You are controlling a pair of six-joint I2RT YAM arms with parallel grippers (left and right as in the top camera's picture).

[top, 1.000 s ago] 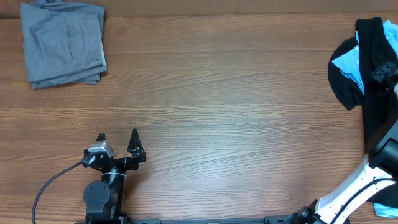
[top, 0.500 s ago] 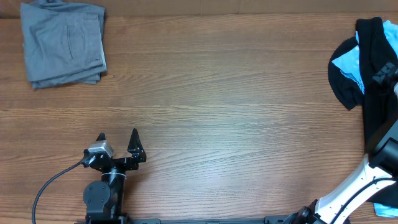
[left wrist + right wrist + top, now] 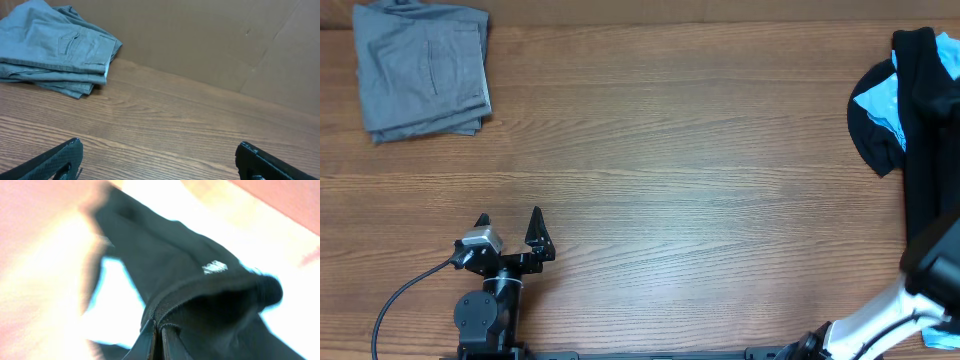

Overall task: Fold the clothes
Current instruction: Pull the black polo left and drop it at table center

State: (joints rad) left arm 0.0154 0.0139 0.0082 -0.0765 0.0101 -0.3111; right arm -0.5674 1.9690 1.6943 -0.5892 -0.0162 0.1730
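Evidently the biggest change lies at the right edge of the table [image 3: 700,150]: the black shirt [image 3: 920,110] is heaped there over the light blue T-shirt [image 3: 878,105], and a second ago the right gripper stood over it, not yet closed; it has since clamped down and slipped from sight in the overhead view, and the white right arm [image 3: 880,310] has risen. My reading is that the shirt is now caught and can be drawn toward the middle for spreading, so its folding has barely begun. The grey trousers [image 3: 420,70] lie folded at the far left corner, unmoved; the left gripper [image 3: 509,218] waits near the front edge, jaws spread wide on nothing. The overhead view cannot show the grip itself; the blurred right wrist view does: the right gripper [image 3: 155,337] pinches the shirt's hemmed edge between closed tips, with a small white logo mark [image 3: 215,268] just above. The left wrist view best shows the trousers' pocket [image 3: 70,42].
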